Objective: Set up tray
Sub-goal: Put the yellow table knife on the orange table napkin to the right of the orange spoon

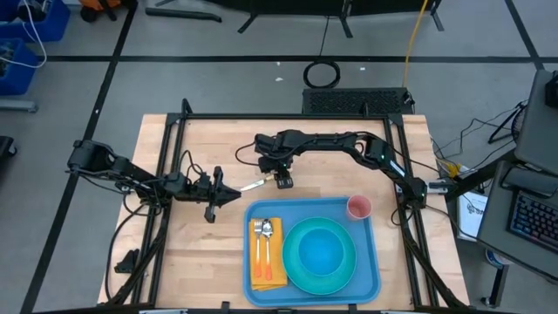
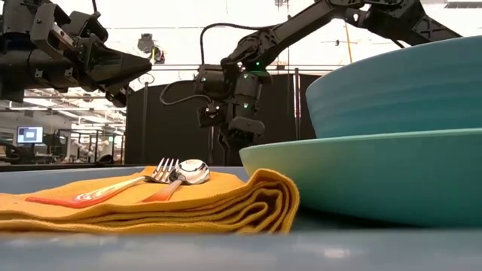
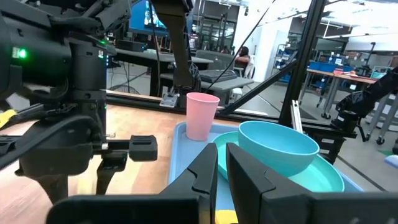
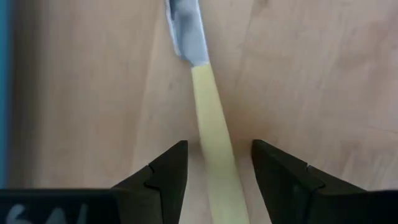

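The right gripper (image 4: pixel 214 165) hangs over the knife (image 4: pixel 211 137) on the table (image 1: pixel 200 253), jaws open astride its handle, holding nothing. It should close. The tray (image 1: pixel 366 277) lies nearby.

Wooden table (image 1: pixel 200 253) — matt; tray (image 1: pixel 370 266) — smooth blue plastic

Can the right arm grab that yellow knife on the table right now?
Probably yes. The right gripper hangs right over the knife, jaws open with the yellow handle between them. The knife lies alone on bare wood beside the tray, and nothing blocks the jaws.
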{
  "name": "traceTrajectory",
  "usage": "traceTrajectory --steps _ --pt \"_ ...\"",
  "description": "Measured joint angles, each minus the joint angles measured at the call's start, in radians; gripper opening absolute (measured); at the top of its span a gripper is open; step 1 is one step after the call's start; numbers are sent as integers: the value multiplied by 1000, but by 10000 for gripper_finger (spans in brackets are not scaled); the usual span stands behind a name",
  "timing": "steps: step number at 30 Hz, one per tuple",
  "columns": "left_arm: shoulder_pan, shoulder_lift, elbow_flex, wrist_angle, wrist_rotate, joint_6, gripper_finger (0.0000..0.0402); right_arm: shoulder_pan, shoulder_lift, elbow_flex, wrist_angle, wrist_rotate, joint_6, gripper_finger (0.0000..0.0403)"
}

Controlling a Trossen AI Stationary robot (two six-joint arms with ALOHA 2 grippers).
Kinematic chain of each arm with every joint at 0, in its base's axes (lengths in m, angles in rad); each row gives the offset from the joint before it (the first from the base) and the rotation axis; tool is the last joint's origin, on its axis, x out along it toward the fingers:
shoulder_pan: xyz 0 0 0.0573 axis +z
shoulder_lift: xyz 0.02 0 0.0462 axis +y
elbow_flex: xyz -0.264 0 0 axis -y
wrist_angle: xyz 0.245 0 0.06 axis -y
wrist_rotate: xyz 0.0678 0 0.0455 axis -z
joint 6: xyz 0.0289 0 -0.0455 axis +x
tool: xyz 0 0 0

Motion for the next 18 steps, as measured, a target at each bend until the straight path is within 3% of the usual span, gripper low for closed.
traceTrajectory --steps 7,14,18 --pt "-24 0 0 -4 -3 3 37 10 46 5 -18 10 3 130" --pt "-33 0 0 -4 -7 7 37 11 38 3 4 12 -1 42" --pt "-32 0 0 -8 -12 9 37 11 39 2 6 14 19 42"
